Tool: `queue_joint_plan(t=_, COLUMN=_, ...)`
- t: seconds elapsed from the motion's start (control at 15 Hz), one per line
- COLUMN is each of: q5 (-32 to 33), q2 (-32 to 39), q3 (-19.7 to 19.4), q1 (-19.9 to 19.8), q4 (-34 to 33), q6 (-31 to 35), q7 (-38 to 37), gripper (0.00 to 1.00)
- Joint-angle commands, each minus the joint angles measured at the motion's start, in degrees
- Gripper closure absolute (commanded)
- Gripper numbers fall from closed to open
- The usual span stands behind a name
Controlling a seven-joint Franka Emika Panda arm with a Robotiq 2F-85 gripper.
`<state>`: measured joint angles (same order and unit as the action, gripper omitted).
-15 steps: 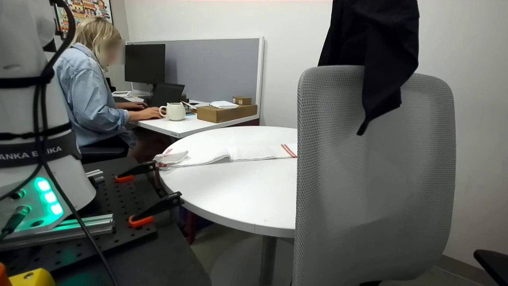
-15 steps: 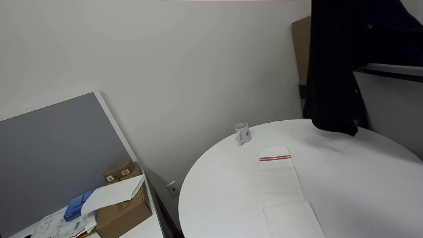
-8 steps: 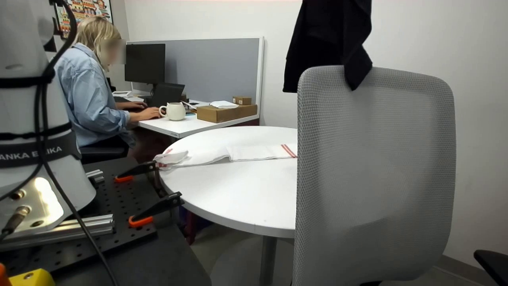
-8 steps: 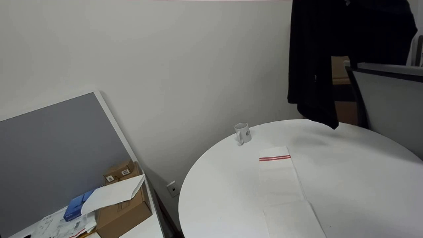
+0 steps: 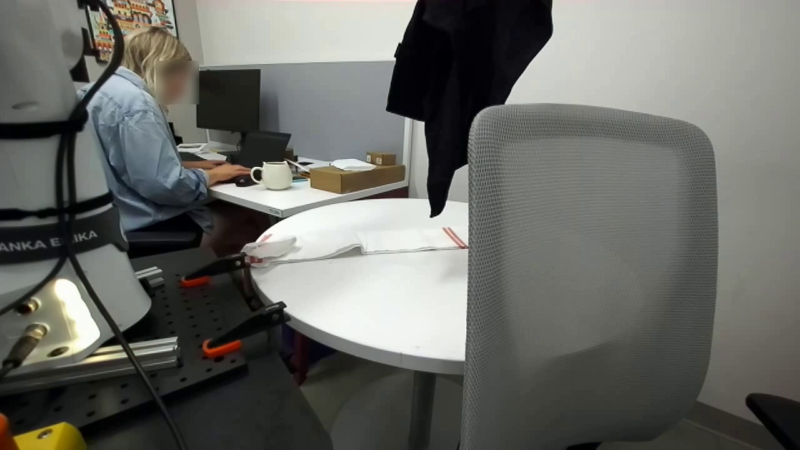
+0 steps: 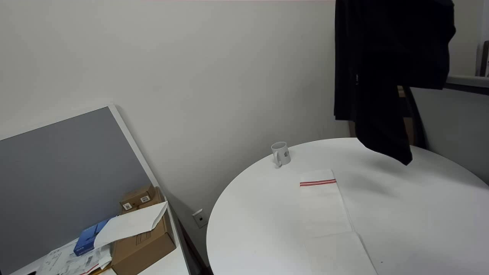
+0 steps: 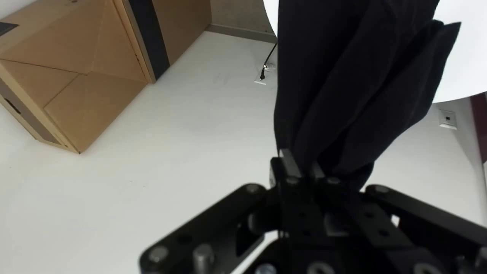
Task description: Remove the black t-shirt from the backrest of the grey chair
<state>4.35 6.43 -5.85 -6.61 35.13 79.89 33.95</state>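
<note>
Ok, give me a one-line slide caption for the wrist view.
End effector pinching the black t-shirt; brown cardboard at the picture's upper left.

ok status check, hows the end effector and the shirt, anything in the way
End effector shut on the black t-shirt. Hanging over the round table, not draped over the backrest. Possible snag: backrest edge, contact unclear.

Pale wall (image 6: 191,76), round white table (image 5: 375,306), white desk (image 5: 297,199) beside grey partition (image 5: 337,112), colourful framed picture (image 5: 142,12)
</note>
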Motion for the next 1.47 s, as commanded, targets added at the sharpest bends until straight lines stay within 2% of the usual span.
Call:
queue_joint_plan(t=0.0, q5=0.86, q2=1.80, q3=0.36, q1=0.88, q4=-4.59, q6=-1.59, q7=-0.75, gripper=0.99)
queue_joint_plan(t=0.33, q5=0.70, q2=1.31, q3=0.71, q1=1.32, q4=-2.04, q6=0.52, q7=3.95, gripper=0.99)
queue_joint_plan(t=0.67, q5=1.28, q2=5.00, q3=-0.36, q1=-0.24, q4=2.57, q6=3.90, q7=6.16, gripper=0.99)
queue_joint_plan(t=1.07, q5=4.70, q2=10.51, q3=-1.64, q1=-1.77, q4=15.14, q6=11.66, q7=4.95, gripper=0.99)
queue_joint_plan(t=1.4, q5=8.73, q2=11.79, q3=-2.32, q1=-1.01, q4=26.77, q6=18.69, q7=-0.59, gripper=0.99)
